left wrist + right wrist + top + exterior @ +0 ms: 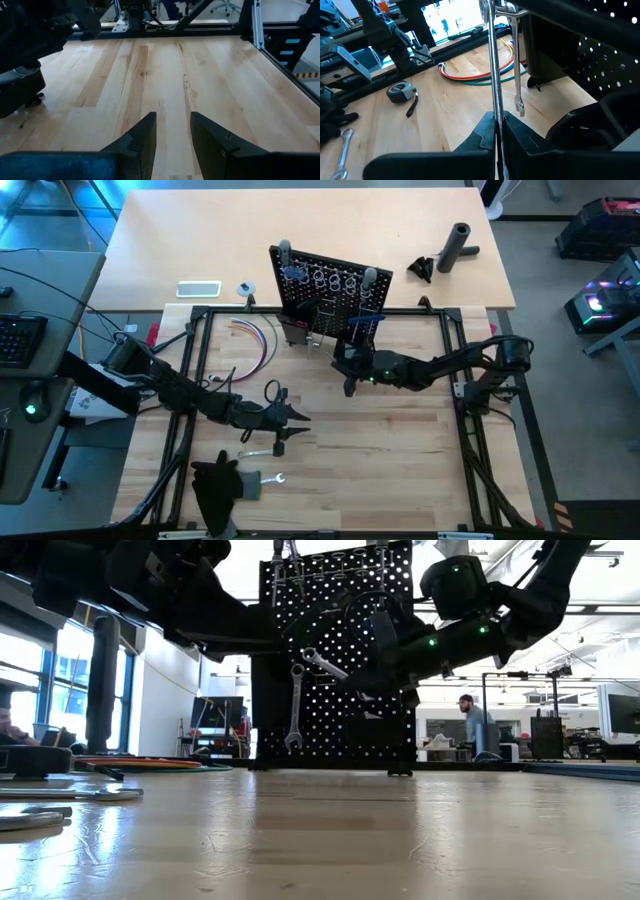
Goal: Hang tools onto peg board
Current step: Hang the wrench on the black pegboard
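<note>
The black peg board (325, 288) stands upright at the table's far middle. One silver wrench (294, 705) hangs from a hook about halfway down it. My right gripper (344, 370), reaching in from the right just in front of the board, is shut on a second silver wrench (492, 70). My left gripper (173, 122) hovers open over bare wood left of centre (298, 418), with nothing between its fingers. A round tape measure (400, 92) and loose wrenches (262, 451) lie on the table near it. My right gripper pinches the wrench's shaft (494, 106) between its two fingers. The fingers come nearly level from the table's right, and the wrench runs on past the fingertips. It is lifted clear of the table, slanting up to its ring head (311, 658) beside the hanging wrench.
A bundle of coloured wires (262, 340) lies left of the board. A black cloth (215, 485) sits at the near left. A black cylinder (458, 245) stands at the far right. Black frame rails (200, 360) border the work area. A person (475, 720) stands in the room behind.
</note>
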You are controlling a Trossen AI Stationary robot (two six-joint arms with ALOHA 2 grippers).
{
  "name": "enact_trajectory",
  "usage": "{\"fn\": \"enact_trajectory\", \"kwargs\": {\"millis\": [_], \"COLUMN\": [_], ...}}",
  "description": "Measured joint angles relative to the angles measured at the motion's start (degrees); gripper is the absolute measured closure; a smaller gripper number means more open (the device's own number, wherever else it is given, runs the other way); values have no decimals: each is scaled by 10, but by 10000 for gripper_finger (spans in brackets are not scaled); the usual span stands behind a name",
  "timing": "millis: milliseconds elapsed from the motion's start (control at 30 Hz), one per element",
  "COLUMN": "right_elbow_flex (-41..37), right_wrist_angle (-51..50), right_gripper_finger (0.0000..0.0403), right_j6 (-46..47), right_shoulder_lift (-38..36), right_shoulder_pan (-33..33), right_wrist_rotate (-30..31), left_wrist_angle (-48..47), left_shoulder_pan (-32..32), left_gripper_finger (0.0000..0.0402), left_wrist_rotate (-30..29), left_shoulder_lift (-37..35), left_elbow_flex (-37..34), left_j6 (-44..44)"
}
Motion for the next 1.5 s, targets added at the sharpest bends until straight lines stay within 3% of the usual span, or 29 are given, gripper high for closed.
{"fn": "enact_trajectory", "kwargs": {"millis": [833,1067,1500], "right_elbow_flex": [0,0,0], "right_wrist_angle": [-2,-83,-113], "right_gripper_finger": [400,400,395], "right_j6": [19,9,17], "right_shoulder_lift": [-2,-45,-57], "right_shoulder_pan": [26,26,5], "right_wrist_rotate": [19,62,42], "left_wrist_angle": [-24,-31,-30], "left_shoulder_pan": [-1,-1,0], "left_gripper_finger": [289,289,289], "left_wrist_rotate": [6,6,6], "left_shoulder_lift": [0,0,0], "left_elbow_flex": [0,0,0], "left_j6": [0,-4,-3]}}
